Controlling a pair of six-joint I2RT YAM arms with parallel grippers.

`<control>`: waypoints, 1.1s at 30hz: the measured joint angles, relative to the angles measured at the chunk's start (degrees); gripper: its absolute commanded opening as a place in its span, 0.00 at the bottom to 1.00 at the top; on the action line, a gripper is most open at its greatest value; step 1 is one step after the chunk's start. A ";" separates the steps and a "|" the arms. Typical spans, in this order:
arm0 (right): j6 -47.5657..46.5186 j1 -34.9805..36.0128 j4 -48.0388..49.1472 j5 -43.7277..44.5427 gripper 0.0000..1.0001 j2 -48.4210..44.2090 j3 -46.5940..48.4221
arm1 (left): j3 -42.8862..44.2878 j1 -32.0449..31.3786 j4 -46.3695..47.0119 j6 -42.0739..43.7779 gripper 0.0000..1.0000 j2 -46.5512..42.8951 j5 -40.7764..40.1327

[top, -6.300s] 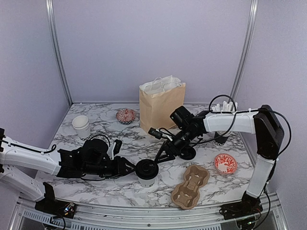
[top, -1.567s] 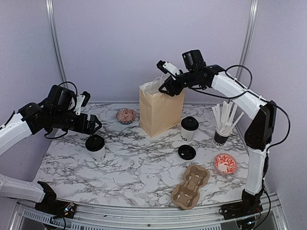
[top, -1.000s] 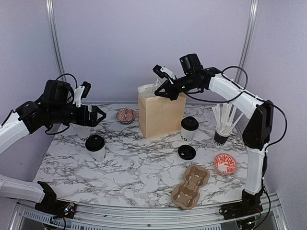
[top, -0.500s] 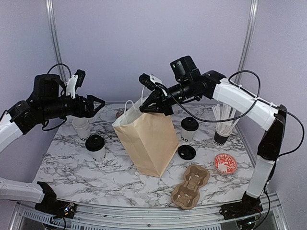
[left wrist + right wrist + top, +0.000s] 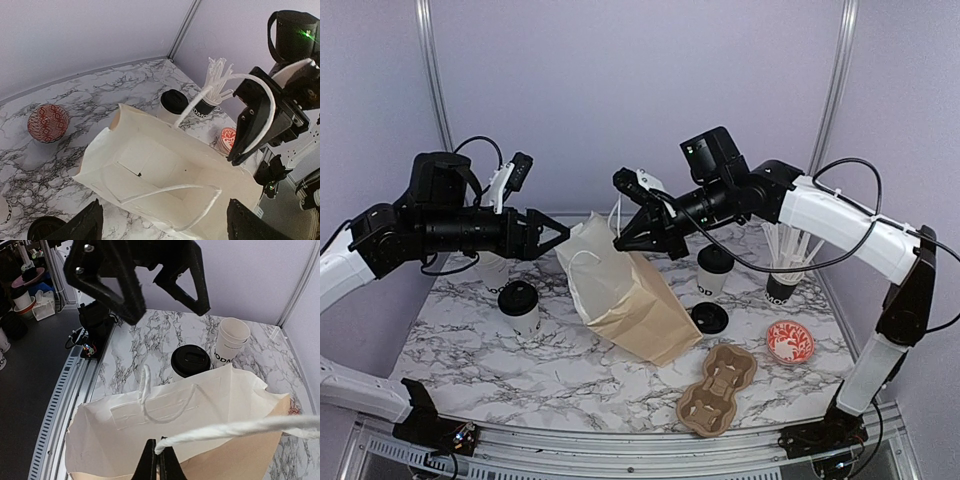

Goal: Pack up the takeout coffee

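Shows the right arm stretched high and leftward over the marble table, right gripper pinched shut on one white cord handle of the brown paper bag, bag tilted with mouth toward the left arm. Shows the left arm raised level, left gripper spread wide just before that mouth. Locates both lidded coffee cups upright on the table, outside the bag: near cup left of the bag, far cup right of it.

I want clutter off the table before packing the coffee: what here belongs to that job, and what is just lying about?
Job: left lidded cup, right lidded cup, lidless white cups, loose black lid, paper bag, probably the cup carrier.
Lying about: front red bowl, back red bowl, dark cup of sticks.
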 measured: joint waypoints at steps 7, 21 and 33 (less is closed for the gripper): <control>4.04 0.02 2.99 2.34 0.00 0.37 1.40 | 3.26 -6.19 -3.82 -2.54 0.90 0.76 -7.39; 10.25 0.02 8.22 7.58 0.05 0.26 1.07 | 3.41 -7.45 -9.16 -6.60 0.89 0.37 -17.51; 9.22 0.02 8.50 6.91 0.11 -5.40 -6.75 | 3.41 -12.55 -10.51 -10.58 0.88 5.70 -16.17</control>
